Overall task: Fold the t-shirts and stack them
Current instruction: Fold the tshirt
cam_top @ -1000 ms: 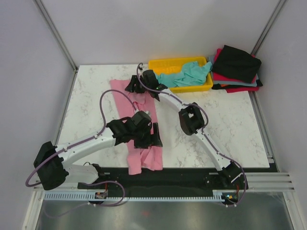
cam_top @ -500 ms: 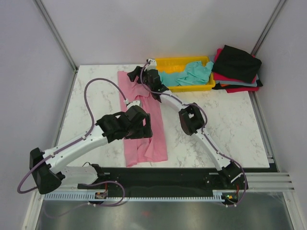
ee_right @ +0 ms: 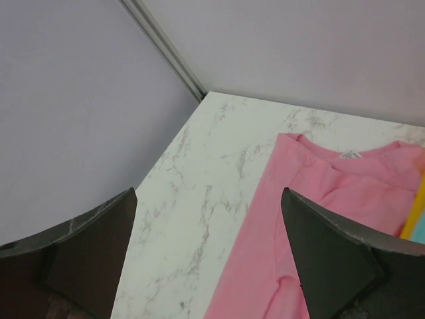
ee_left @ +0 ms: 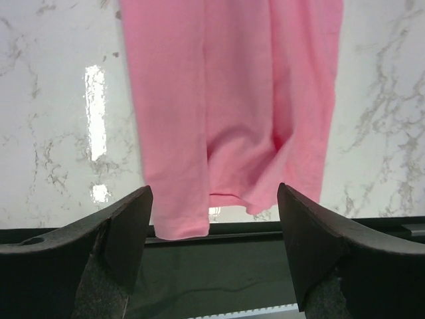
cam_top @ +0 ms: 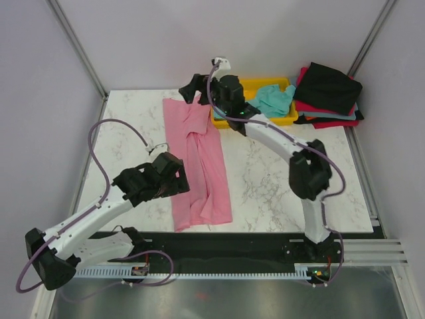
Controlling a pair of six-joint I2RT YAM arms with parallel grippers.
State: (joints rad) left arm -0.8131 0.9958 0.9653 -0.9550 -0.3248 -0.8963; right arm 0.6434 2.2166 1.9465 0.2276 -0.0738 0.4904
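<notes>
The pink t-shirt [cam_top: 199, 159] lies folded lengthwise in a long strip from the table's back to its front edge. It also shows in the left wrist view [ee_left: 232, 100] and in the right wrist view [ee_right: 319, 219]. My left gripper [cam_top: 178, 181] is open and empty, just left of the strip's lower half. My right gripper [cam_top: 192, 90] is open and empty above the shirt's collar end. The teal t-shirt [cam_top: 269, 100] lies bunched in the yellow tray [cam_top: 279, 121]. The black t-shirt [cam_top: 329, 86] lies on the red one [cam_top: 332, 123] at the back right.
The yellow tray stands at the back, touching the pink strip's right edge. The stack of shirts overhangs the table's back right corner. Purple walls and metal posts close in the back and sides. A black strip [ee_left: 219, 266] runs along the front edge.
Both grippers have let go of the pink shirt. The left arm pulled back to the left of it. The right arm lifted and swung toward the back. The shirt lies flatter and straighter.
</notes>
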